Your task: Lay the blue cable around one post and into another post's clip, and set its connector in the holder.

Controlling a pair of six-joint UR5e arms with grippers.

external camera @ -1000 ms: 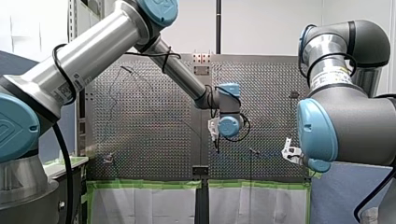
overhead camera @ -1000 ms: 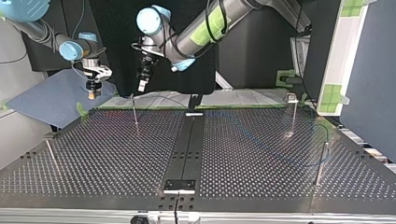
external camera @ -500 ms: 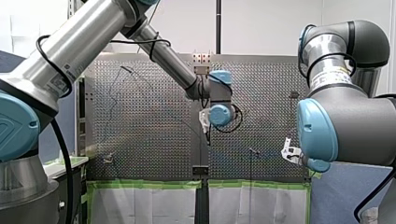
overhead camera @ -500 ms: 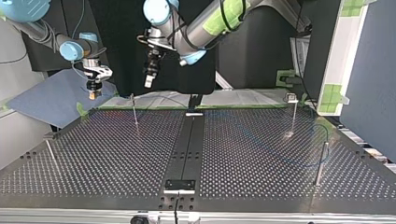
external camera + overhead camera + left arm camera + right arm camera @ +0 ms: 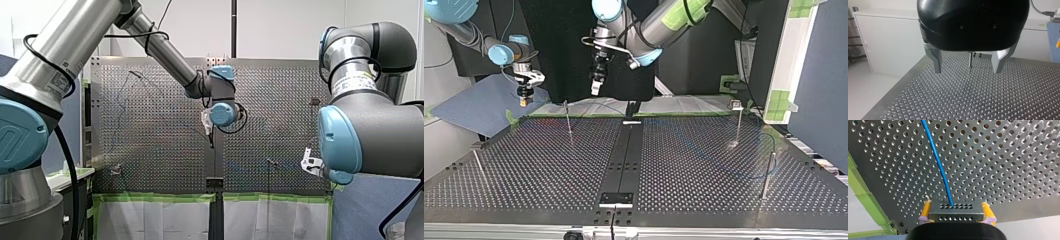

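Observation:
In the right wrist view my right gripper (image 5: 956, 216) is shut with its yellow pads on a grey connector block (image 5: 956, 210). The blue cable (image 5: 937, 162) runs from the block out over the perforated table. The top view shows this gripper (image 5: 525, 99) hanging off the table's far left corner. My left gripper (image 5: 595, 89) hangs high above the far edge, near a thin post (image 5: 568, 120). In the left wrist view its metal fingers (image 5: 936, 60) stand open and empty, with a post (image 5: 970, 60) ahead between them. The cable (image 5: 736, 173) shows faintly at the top view's right.
More posts stand at the top view's right (image 5: 738, 122), front right (image 5: 767, 175) and front left (image 5: 479, 167). A black strip (image 5: 624, 155) with white brackets runs down the table's middle. Green tape (image 5: 155, 198) lines the table's edge.
My left arm has swung toward the top view's right and risen a little, gripper still open. My right arm has stayed put with the connector.

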